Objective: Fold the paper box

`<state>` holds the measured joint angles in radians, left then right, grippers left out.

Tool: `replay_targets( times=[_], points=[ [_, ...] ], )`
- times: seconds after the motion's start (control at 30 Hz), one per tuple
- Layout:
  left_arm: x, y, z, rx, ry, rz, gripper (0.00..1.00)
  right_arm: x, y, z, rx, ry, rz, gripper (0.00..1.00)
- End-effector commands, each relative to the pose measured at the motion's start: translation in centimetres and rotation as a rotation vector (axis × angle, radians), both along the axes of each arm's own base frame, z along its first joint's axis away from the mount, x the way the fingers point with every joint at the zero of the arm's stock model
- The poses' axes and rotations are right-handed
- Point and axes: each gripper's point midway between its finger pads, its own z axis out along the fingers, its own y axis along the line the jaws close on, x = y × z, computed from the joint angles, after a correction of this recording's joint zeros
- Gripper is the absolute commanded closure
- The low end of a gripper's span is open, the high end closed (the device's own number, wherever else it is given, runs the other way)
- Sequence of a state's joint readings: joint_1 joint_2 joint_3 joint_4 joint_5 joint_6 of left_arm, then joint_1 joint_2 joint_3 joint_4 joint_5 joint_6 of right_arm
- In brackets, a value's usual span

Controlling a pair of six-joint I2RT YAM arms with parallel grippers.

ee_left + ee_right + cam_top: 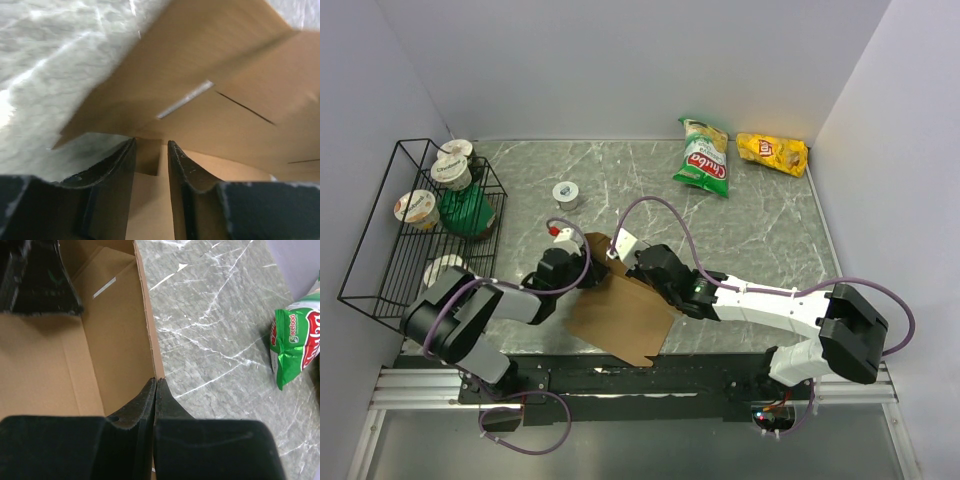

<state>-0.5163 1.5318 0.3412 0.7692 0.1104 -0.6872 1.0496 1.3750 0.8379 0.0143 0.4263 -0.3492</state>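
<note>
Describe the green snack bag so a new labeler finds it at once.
On the marble-patterned table, look at the far right corner, where two snack bags lie side by side. The green bag is the left one, towards the table's middle. Its neighbour, the yellow bag, lies nearer the right wall.

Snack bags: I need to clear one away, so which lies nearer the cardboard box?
The green snack bag, left of the yellow snack bag, which lies farther from the paper box, toward the right corner.

Both arms extend forward and converge; left end effector [150, 144] jaws apparently narrowly parted; right end effector [156, 381] jaws pressed together
</note>
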Motion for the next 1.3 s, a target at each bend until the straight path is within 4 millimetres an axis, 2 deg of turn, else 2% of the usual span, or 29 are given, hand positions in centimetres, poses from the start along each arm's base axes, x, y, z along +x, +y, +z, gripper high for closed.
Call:
replay_targets(
  times=[0.0, 0.2, 0.33, 0.43, 0.47, 0.53, 0.57, 0.6, 0.63, 0.67, 0.7, 0.8, 0.83, 0.87, 0.9, 0.93, 0.97, 1.03, 1.2, 1.23, 1.27],
  points=[
    [0.3, -1.4, 1.0, 0.058, -0.073, -0.003, 0.64, -3.3, 0.0, -5.2, -0.096, 0.179, 0.083, 1.00],
    [0.0, -2.8, -0.7, 0.113, -0.048, -0.022, 0.66, -3.3, 0.2, -5.2, -0.097, 0.181, 0.087, 1.00],
    [-0.3, -2.7, -1.0, 0.106, -0.033, -0.012, 0.65, -3.3, 0.1, -5.3, -0.103, 0.181, 0.084, 1.00],
    [-0.6, -2.6, 0.3, 0.088, -0.062, -0.020, 0.61, -3.3, 0.0, -5.5, -0.109, 0.178, 0.082, 1.00],
    [-0.4, -2.6, 1.6, 0.075, -0.087, -0.014, 0.59, -3.2, -0.1, -5.5, -0.110, 0.176, 0.077, 1.00],
    [-0.7, -1.8, 2.1, 0.093, -0.087, 0.000, 0.47, -3.2, -0.3, -5.4, -0.111, 0.168, 0.074, 1.00],
    [-0.7, -1.6, 3.7, 0.075, -0.119, 0.006, 0.42, -3.1, -0.4, -5.4, -0.113, 0.165, 0.070, 1.00],
    [-1.0, -1.2, 4.0, 0.079, -0.128, 0.002, 0.34, -3.1, -0.4, -5.3, -0.116, 0.159, 0.075, 1.00],
    [-1.3, -0.5, 3.9, 0.092, -0.115, 0.006, 0.30, -3.0, -0.5, -5.2, -0.116, 0.154, 0.075, 1.00],
    [-1.7, -0.1, 5.1, 0.079, -0.142, 0.009, 0.26, -3.0, -0.6, -5.2, -0.118, 0.149, 0.075, 1.00],
    [-1.9, 0.4, 5.2, 0.089, -0.146, 0.005, 0.21, -2.9, -0.7, -5.2, -0.133, 0.139, 0.077, 1.00],
    [-2.9, 2.3, 5.7, 0.099, -0.130, 0.018, 0.18, -2.7, -1.0, -5.3, -0.158, 0.119, 0.082, 1.00],
    [-2.7, 3.3, 6.1, 0.093, -0.129, 0.044, 0.18, -2.7, -1.0, -5.2, -0.159, 0.116, 0.084, 1.00],
    [-3.1, 3.8, 6.7, 0.073, -0.127, 0.049, 0.17, -2.8, -1.0, -5.3, -0.162, 0.116, 0.088, 1.00],
    [-2.7, 4.8, 7.3, 0.060, -0.131, 0.081, 0.17, -3.0, -0.9, -5.3, -0.168, 0.106, 0.099, 1.00],
    [-2.7, 5.1, 7.8, 0.048, -0.139, 0.085, 0.17, -3.0, -0.9, -5.0, -0.165, 0.096, 0.100, 1.00],
    [-2.5, 5.4, 9.3, 0.024, -0.175, 0.094, 0.15, -3.1, -1.1, -5.3, -0.171, 0.092, 0.101, 1.00],
    [-1.9, 6.2, 10.6, 0.007, -0.198, 0.117, 0.13, -3.3, -1.1, -5.3, -0.188, 0.078, 0.108, 1.00],
    [0.5, 6.1, 13.5, -0.080, -0.232, 0.096, 0.12, -3.8, -1.3, -6.0, -0.255, 0.034, 0.106, 1.00],
    [0.9, 5.8, 13.2, -0.082, -0.220, 0.088, 0.11, -3.9, -1.4, -6.2, -0.279, 0.016, 0.097, 1.00],
    [1.3, 5.6, 13.7, -0.088, -0.232, 0.083, 0.10, -4.0, -1.3, -6.3, -0.290, 0.007, 0.096, 1.00]
  ],
)
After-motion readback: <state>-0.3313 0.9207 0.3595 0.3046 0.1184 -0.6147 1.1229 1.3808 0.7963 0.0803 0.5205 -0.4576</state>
